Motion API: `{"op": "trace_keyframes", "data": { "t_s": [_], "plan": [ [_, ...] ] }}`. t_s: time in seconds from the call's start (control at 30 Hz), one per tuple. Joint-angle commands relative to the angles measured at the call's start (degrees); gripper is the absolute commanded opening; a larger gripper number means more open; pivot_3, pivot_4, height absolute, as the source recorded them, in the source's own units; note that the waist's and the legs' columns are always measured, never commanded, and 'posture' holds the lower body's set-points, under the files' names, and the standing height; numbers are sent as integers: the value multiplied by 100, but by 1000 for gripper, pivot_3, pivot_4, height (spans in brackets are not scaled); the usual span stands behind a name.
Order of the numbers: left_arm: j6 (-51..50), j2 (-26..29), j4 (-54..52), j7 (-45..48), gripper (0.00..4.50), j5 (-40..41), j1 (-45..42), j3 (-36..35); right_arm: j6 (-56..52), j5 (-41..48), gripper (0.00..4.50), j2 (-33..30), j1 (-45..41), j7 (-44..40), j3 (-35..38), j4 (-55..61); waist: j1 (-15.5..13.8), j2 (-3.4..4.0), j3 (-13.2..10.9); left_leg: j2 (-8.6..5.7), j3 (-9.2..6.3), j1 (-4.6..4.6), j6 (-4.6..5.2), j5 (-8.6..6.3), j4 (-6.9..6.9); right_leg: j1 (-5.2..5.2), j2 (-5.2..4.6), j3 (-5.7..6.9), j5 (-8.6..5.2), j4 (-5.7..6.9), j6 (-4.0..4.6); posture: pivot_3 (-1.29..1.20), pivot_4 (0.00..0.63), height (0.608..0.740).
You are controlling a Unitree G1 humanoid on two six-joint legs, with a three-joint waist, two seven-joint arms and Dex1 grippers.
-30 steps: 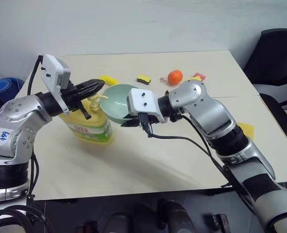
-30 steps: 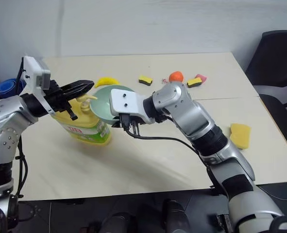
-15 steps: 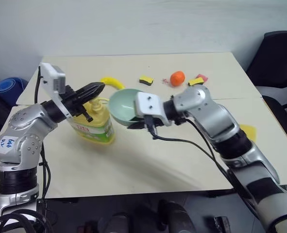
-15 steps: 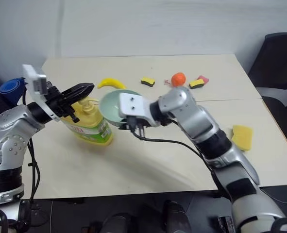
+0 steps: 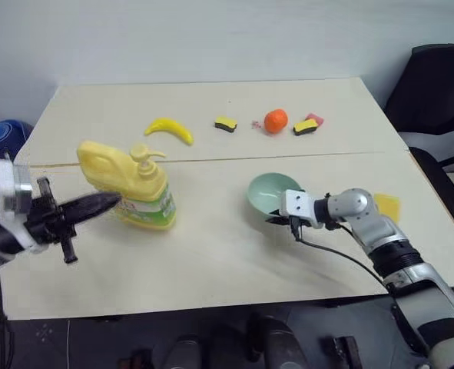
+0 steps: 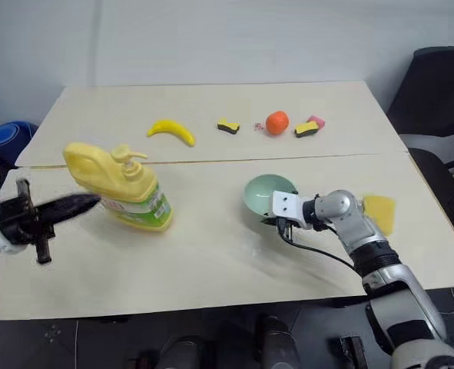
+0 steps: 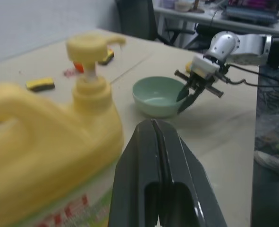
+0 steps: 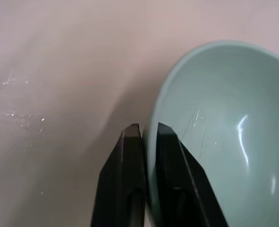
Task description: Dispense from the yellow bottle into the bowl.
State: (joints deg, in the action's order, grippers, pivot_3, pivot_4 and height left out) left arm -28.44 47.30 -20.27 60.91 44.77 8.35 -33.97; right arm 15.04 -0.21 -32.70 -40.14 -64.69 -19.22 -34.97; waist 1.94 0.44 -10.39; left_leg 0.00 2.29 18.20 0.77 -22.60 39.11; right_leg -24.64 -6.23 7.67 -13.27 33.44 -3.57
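Observation:
The yellow bottle (image 5: 130,184) stands upright at the left of the table, its pump spout facing right. My left gripper (image 5: 107,201) is shut and empty, level with the bottle's lower left side and just short of it; the left wrist view shows the fingers (image 7: 144,156) pressed together beside the bottle (image 7: 49,156). The pale green bowl (image 5: 266,191) rests on the table right of centre. My right gripper (image 5: 276,219) is at its near rim, with one finger inside and one outside the bowl (image 8: 215,123), closed on the rim.
Along the far side lie a banana (image 5: 170,128), an orange (image 5: 276,121) and two small sponges (image 5: 227,123) (image 5: 306,125). A yellow sponge (image 5: 388,206) lies just right of my right arm. A black chair (image 5: 434,84) stands at the table's right.
My right arm has carried the bowl from beside the bottle's pump down and to the right, onto the table. My left gripper has drawn back from above the pump to the bottle's lower left.

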Motion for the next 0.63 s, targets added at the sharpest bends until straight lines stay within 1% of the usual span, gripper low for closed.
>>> {"op": "trace_keyframes", "data": {
  "t_s": [0.03, 0.07, 0.13, 0.23, 0.27, 0.3, 0.33, 0.4, 0.43, 0.47, 0.5, 0.57, 0.63],
  "plan": [
    [613, -351, -322, -241, 388, -623, 559, -32, 217, 632, 1621, 35, 194, -300, 484, 546, -32, 2, -4, 3, -5, 6, 0, 0, 0, -2, 1, 6, 0, -4, 0, 0, 150, 740],
    [722, -456, -337, -279, 591, -738, 685, 56, 219, 733, 2005, -38, 313, -379, 563, 786, -49, 0, -5, 4, -6, 6, 1, 0, 1, -1, 1, 8, 0, -5, 0, 0, 150, 740],
    [997, -731, -212, -336, 1177, -943, 824, 262, -29, 1141, 2706, -265, 778, -522, 868, 1454, -151, 2, -7, 2, -17, 8, 3, 0, 10, 6, -2, 11, 1, -7, 1, 0, 150, 740],
    [1747, -1045, 181, -506, 2158, -1524, 832, 479, -553, 1924, 3786, -644, 1781, -620, 1500, 2550, -301, 3, -7, -6, -18, -1, 18, -9, 11, 16, -16, 10, 2, -33, -1, 0, 150, 740],
    [2103, -1121, 332, -656, 2472, -1836, 796, 518, -782, 2149, 4127, -757, 2144, -566, 1736, 2840, -342, 3, -7, -6, -15, -2, 24, -13, 11, 16, -17, 9, 2, -32, -1, 0, 150, 740],
    [2092, -1103, 437, -714, 2773, -1983, 871, 587, -1019, 2384, 4461, -896, 2581, -557, 1990, 3129, -369, 2, -6, -6, -16, 1, 30, -17, 11, 15, -18, 11, 3, -35, -1, 0, 150, 740],
    [2343, -1107, 565, -660, 3115, -2146, 951, 634, -1008, 2577, 4500, -976, 2980, -635, 2227, 3316, -383, 0, -5, -6, -17, 2, 33, -22, 11, 15, -20, 12, 3, -39, -2, 0, 150, 740],
    [2724, -1109, 754, -557, 3717, -2304, 1058, 687, -934, 2885, 4500, -1036, 3491, -847, 2539, 3530, -360, 0, -6, -4, -11, 4, 39, -32, 10, 15, -19, 12, 3, -45, -2, 0, 150, 740],
    [2880, -1136, 870, -635, 4039, -2423, 1123, 672, -693, 2925, 4500, -1011, 3768, -889, 2749, 3473, -330, 0, -6, -4, -4, 4, 46, -36, 10, 15, -20, 9, 4, -46, -4, 0, 150, 740],
    [3129, -1141, 1031, -815, 4358, -2708, 1197, 672, -842, 3062, 4500, -1083, 4073, -949, 2986, 3408, -311, 0, -6, -4, 6, 2, 51, -40, 10, 14, -20, 3, 6, -48, -7, 0, 150, 740],
    [3295, -1144, 1155, -830, 4358, -2795, 1263, 673, -852, 3158, 4500, -1092, 4291, -970, 3206, 3310, -309, 0, -6, -3, 12, 0, 53, -41, 10, 16, -20, -2, 6, -48, -8, 0, 150, 740],
    [3568, -1141, 1332, -897, 4358, -2935, 1306, 695, -149, 2951, 4500, -1058, 4521, -1177, 3404, 2947, -300, 1, -6, 0, 15, -1, 58, -46, 10, 18, -20, -4, 6, -47, -8, 0, 150, 740],
    [3570, -1123, 1414, -927, 4358, -2915, 1319, 743, 456, 2732, 4500, -944, 4603, -1248, 3463, 2688, -301, 1, -6, 1, 23, -3, 67, -53, 9, 18, -19, -10, 6, -43, -7, 0, 150, 740]
  ]
}}
